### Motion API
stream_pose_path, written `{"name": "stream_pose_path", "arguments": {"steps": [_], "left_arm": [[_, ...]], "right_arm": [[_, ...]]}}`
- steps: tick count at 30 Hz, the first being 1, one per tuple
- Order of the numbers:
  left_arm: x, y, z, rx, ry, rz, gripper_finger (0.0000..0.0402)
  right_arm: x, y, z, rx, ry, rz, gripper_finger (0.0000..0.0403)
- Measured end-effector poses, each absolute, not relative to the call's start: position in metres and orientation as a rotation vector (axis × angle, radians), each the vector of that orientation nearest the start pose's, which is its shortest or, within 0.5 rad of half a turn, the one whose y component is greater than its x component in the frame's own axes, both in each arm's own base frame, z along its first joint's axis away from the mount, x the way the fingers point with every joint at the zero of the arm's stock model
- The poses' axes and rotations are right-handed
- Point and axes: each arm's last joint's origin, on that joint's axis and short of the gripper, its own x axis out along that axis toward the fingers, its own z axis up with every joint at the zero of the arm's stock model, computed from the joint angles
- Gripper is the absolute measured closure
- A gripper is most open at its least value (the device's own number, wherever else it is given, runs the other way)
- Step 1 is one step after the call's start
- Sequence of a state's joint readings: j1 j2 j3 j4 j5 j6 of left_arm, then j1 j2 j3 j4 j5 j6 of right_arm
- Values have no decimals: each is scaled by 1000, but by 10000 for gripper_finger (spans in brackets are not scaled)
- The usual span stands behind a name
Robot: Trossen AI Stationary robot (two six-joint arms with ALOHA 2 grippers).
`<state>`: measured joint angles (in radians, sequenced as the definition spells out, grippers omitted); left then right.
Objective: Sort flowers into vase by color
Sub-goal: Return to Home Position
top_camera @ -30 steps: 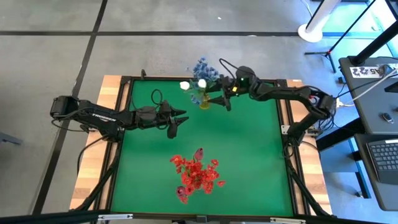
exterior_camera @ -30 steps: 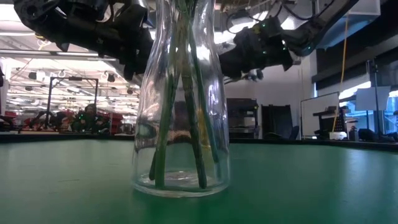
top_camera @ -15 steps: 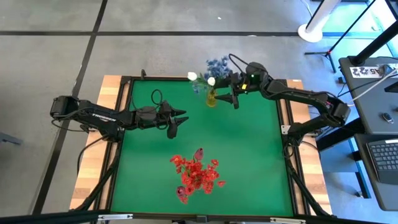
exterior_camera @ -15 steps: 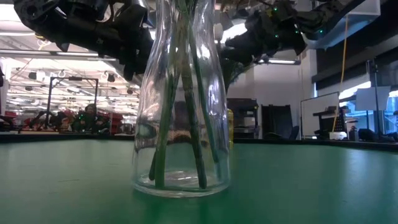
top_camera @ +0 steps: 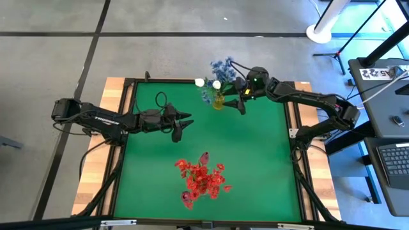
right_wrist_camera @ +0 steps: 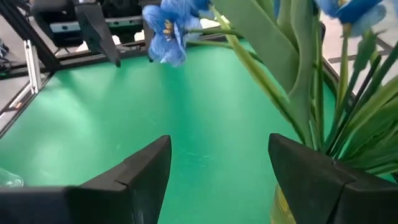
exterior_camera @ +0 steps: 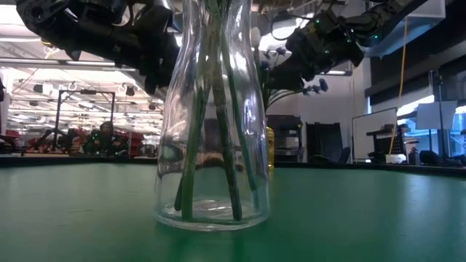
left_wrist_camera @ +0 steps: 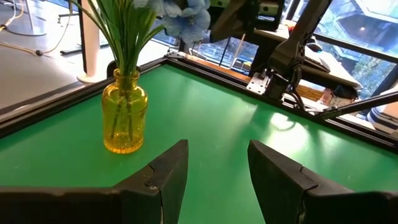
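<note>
Fingers of the left gripper [top_camera: 184, 125]: partly open, holding nothing, hanging over the left-centre of the green tabletop [top_camera: 255, 166]. Fingers of the right gripper [top_camera: 239, 103]: likewise parted and empty, just beside the yellow vase [top_camera: 218, 102] near the far edge.

High view. Yellow vase holds blue flowers [top_camera: 221, 67] and white buds [top_camera: 216, 84]. Red flowers [top_camera: 203, 180] stand bunched toward the opposite edge, well apart from both grippers. A dark rail frames the tabletop, with wooden boards [top_camera: 89, 191] along its sides. Bare green lies between the two bunches and across the right half. Grey floor [top_camera: 192, 19] all around; a desk with a keyboard [top_camera: 391, 161] stands to the right.

Low view. Transparent vase [exterior_camera: 211, 116] upright, close to the camera, green stalks [exterior_camera: 218, 145] leaning inside it. Yellow vase [exterior_camera: 270, 149] shows as a sliver behind it. Both arms hang overhead; blue flowers [exterior_camera: 317, 87] show beside the right arm [exterior_camera: 328, 44]. Beyond: a large hall with ceiling lights and dark cabinets.

Left wrist view. Fingers [left_wrist_camera: 163, 177] partly open, nothing between them. Yellow vase [left_wrist_camera: 125, 118] ahead, upright on bare green, stalks rising from its neck. The tabletop's rail lies beyond it.

Right wrist view. Fingers [right_wrist_camera: 146, 171] wide apart, empty. Green stalks [right_wrist_camera: 298, 81] close ahead to one side; one blue bloom [right_wrist_camera: 165, 31] farther off. Bare green runs to the rail.
</note>
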<state>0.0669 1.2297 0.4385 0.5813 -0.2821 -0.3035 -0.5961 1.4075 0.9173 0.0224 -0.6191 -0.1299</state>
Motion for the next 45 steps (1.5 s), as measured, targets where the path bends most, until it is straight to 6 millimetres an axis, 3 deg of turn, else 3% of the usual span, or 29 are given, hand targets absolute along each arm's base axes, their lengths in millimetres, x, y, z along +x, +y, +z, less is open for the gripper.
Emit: {"name": "stream_pose_path", "arguments": {"steps": [5,35,45], "left_arm": [[239,24,199,-275,172,379,239],[238,24,197,-273,188,382,239],[238,24,197,-273,191,382,239]], "right_arm": [[257,-153,266,126,369,64,134],[247,-134,287,-31,102,701,134],[249,-137,286,-67,135,565,134]]}}
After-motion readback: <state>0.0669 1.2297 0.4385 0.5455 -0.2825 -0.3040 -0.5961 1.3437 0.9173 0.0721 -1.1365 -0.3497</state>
